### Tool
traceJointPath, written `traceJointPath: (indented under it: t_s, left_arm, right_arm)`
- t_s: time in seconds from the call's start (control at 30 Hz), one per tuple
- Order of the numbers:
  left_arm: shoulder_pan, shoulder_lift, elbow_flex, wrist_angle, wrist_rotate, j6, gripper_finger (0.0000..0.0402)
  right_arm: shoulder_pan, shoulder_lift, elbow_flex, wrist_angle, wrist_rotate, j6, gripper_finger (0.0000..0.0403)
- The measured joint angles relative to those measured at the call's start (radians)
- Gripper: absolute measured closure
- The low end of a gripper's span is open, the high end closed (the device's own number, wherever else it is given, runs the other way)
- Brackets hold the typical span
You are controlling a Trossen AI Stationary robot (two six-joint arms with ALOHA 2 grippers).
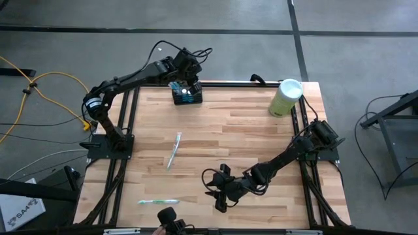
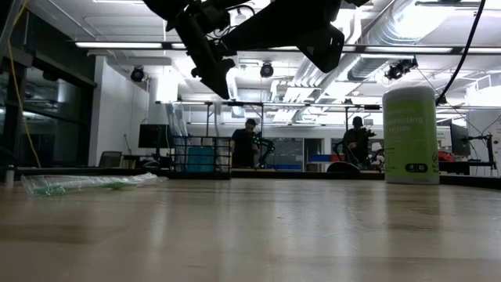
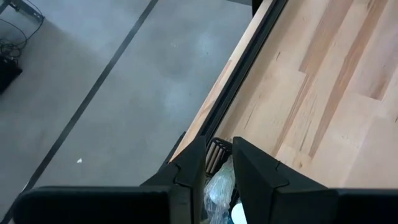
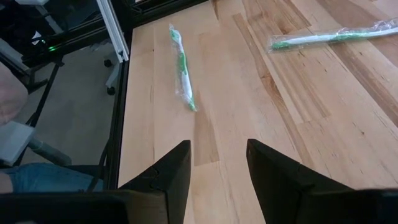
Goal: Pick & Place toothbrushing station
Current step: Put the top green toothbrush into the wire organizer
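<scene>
Wooden tabletop [image 1: 248, 140], seen from above: the toothbrushing station [image 1: 187, 94] stands at eleven o'clock by the far edge, holding something pale in clear wrap. The left gripper [image 1: 183, 83] hangs over it, fingers [image 3: 186, 174] slightly parted. Green canister [image 1: 285, 97] at one o'clock. Wrapped toothbrushes lie at centre-left [image 1: 174, 151] and seven o'clock [image 1: 157, 202]. Right gripper [image 1: 217, 194], at six o'clock, spread and empty.

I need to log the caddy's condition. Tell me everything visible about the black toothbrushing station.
The toothbrushing station is a small black boxy holder that looks like plastic, upright at the table's far edge, toward the left. The left wrist view shows a slotted wall and clear wrapped items with a blue-green tint inside. The left claw sits directly over it, fingers apart; whether they touch the contents is unclear.
</scene>
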Motion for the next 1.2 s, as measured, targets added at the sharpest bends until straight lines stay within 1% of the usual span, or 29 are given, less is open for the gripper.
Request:
traceJointPath:
  t_s: [0.37,0.5,0.63,0.87,1.0,1.2]
  left_arm:
    - [-0.001,0.0,0.0,0.002,0.001,-0.001,0.0324]
    - [-0.018,-0.007,0.0,-0.002,0.001,-0.016,0.0324]
    - [-0.077,-0.042,0.0,-0.021,0.004,-0.058,0.0324]
    - [-0.225,-0.127,0.0,-0.093,0.006,-0.055,0.0324]
    - [-0.292,-0.159,0.0,-0.181,0.007,-0.076,0.0324]
    - [-0.359,-0.182,0.0,-0.38,0.006,-0.152,0.0324]
  right_arm:
    - [0.0,0.0,0.0,0.0,0.0,0.0,0.0255]
    - [0.0,0.0,0.0,0.0,0.0,0.0,0.0255]
    - [0.0,0.0,0.0,0.0,0.0,-0.002,0.0255]
    - [-0.001,0.0,0.0,0.0,-0.002,-0.026,0.0255]
    - [-0.001,0.0,0.0,0.0,-0.003,-0.029,0.0255]
    - [-0.001,0.0,0.0,0.0,-0.01,-0.03,0.0255]
